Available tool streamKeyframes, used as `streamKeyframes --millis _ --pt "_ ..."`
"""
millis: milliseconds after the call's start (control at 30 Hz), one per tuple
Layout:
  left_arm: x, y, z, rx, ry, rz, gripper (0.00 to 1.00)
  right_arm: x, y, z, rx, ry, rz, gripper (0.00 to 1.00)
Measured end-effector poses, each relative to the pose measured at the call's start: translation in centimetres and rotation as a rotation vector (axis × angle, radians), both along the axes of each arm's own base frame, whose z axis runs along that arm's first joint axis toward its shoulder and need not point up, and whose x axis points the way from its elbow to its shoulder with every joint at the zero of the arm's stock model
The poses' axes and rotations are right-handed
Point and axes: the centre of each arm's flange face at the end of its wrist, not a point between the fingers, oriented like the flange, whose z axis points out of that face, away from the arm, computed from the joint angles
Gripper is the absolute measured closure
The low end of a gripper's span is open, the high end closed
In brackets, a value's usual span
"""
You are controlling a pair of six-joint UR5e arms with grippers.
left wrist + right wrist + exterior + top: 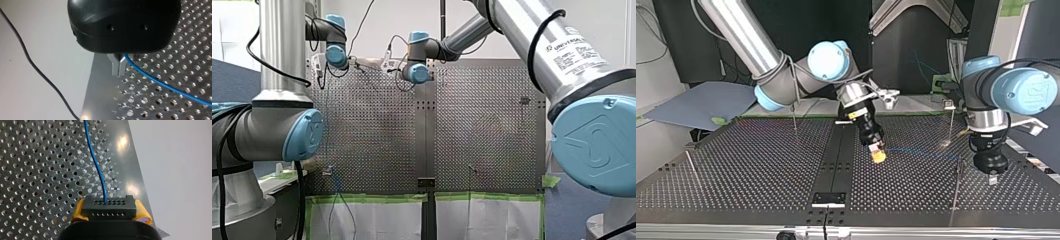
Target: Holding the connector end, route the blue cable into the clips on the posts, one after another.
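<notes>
The perforated counter (736, 165) took most of the top view, and some thin posts stood on it; the nearest post (956, 187) was just beside my left claw (992, 179), but its clip was too small for me to see. My right claw (878, 152) hung low over the middle of the counter, its yellow pads (142, 211) pressed on both sides of the black connector (109, 206). The blue cable (97, 167) came out of the connector's face and ran across the counter toward my left claw. There the metal fingers (118, 66) looked drawn together with the cable coming out right at them, so I judged it pinched. The cable seemed to me light, thin and soft, likely to sag or slip. The stiff connector body was the safe place to hold, with a second hold on the cable near each clip.
</notes>
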Motion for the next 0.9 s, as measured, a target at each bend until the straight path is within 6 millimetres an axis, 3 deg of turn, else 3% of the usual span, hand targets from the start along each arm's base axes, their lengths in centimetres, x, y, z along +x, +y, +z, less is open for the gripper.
streamKeyframes --millis 567,900 --pt "3.0 1.0 -3.1 -0.051 0.002 -0.078 1.0 -1.8 -3.2 -0.2 -0.003 0.003 -0.038 1.0" --pt "4.3 1.2 -2.1 -0.106 -0.057 -0.121 1.0 -2.3 -4.5 0.0 -0.01 -0.001 -0.046 1.0"
